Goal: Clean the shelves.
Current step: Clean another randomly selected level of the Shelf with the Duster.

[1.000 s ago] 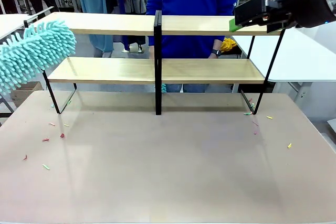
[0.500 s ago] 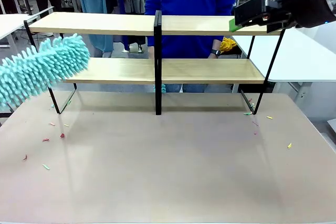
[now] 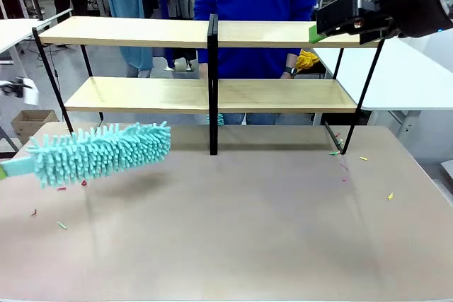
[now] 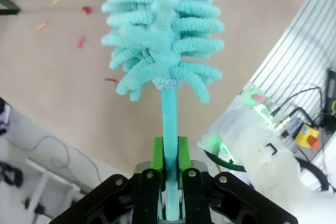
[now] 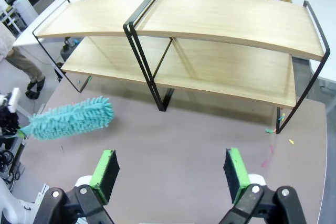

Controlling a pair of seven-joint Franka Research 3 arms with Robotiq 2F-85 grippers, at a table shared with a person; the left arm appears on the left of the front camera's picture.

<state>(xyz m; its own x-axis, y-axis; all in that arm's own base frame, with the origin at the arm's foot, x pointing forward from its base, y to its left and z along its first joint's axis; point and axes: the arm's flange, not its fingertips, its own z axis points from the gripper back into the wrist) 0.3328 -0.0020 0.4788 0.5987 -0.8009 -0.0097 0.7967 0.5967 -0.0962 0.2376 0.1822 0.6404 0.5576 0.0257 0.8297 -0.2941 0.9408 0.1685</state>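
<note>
Item: the shelves, a wide two-tier rack of light-wood boards in a thin black frame with a central black post, standing on the far half of the beige table, in front of a person in a blue top; both boards look bare from the front and from the right wrist view. Item: teal microfibre duster, handle clamped between the green pads of the left claw, jaws narrow and closed on the stick. Change noted: a second ago the duster head was raised at the left end of the rack, between the two boards; half a second ago it lay across the left end of the lower board; it has now dropped off the rack and hangs low over the left part of the table, in front of and apart from the shelves, head pointing toward the centre. Judgement: a pass along the left end looks finished, and the tool is either repositioning or sweeping debris onward. Item: small coloured scraps on the table at both ends of the rack. Item: right claw, jaws wide, holding nothing, raised high near the right end of the upper board.
</note>
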